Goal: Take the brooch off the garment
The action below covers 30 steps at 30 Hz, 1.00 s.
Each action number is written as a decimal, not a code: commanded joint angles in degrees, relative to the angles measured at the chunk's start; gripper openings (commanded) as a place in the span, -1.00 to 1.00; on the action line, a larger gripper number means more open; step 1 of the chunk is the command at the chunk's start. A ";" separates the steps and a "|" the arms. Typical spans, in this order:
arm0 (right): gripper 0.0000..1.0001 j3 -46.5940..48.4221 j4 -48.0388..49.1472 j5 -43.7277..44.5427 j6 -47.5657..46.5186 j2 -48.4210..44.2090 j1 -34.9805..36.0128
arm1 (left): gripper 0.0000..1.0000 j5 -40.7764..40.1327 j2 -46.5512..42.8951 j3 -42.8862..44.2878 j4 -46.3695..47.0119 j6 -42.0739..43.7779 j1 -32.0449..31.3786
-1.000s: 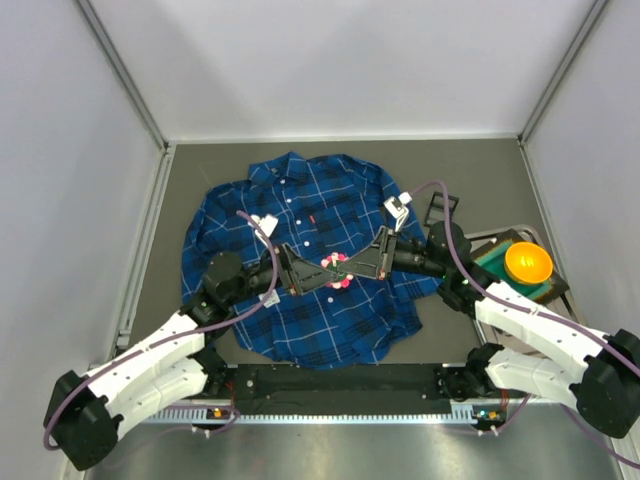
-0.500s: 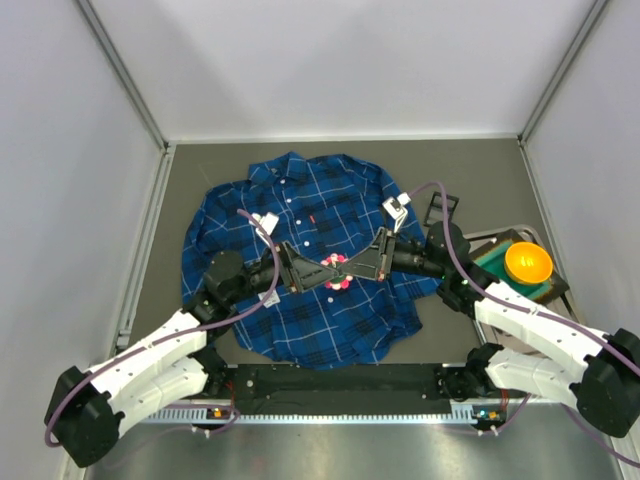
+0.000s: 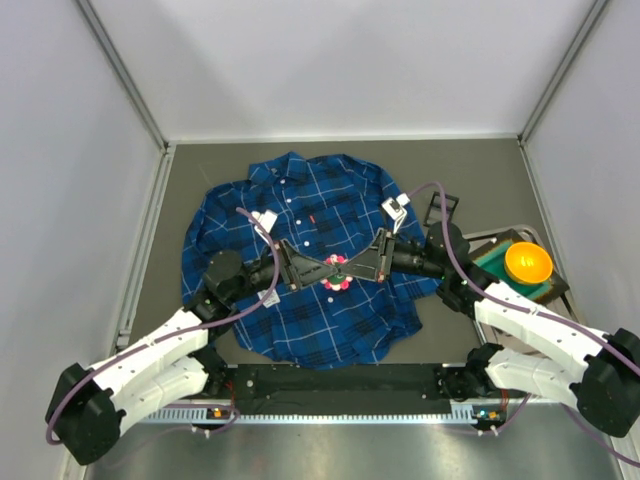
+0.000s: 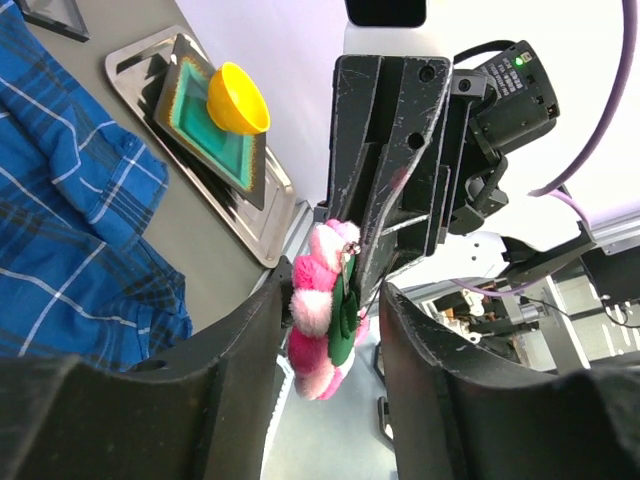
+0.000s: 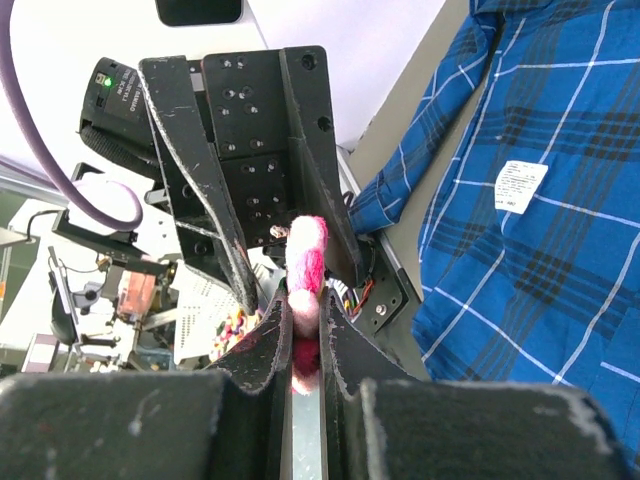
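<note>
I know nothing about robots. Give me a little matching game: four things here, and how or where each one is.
1 brooch
2 shirt
3 orange bowl
4 left claw

A on the green dish
B spread on the table
C open, straddling the brooch
D pinched in the right claw

Pairs: 1-D, 2-B, 3-A, 4-C

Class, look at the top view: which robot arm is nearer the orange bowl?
Right. The right arm passes close by the orange bowl, on its left and near side. The left arm lies at the opposite edge of the garment, far away.
</note>
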 commanded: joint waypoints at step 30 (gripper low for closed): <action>-1.00 1.52 2.07 0.69 -3.61 -1.04 1.68 | -0.47 1.91 -0.20 -1.55 9.45 -2.95 0.64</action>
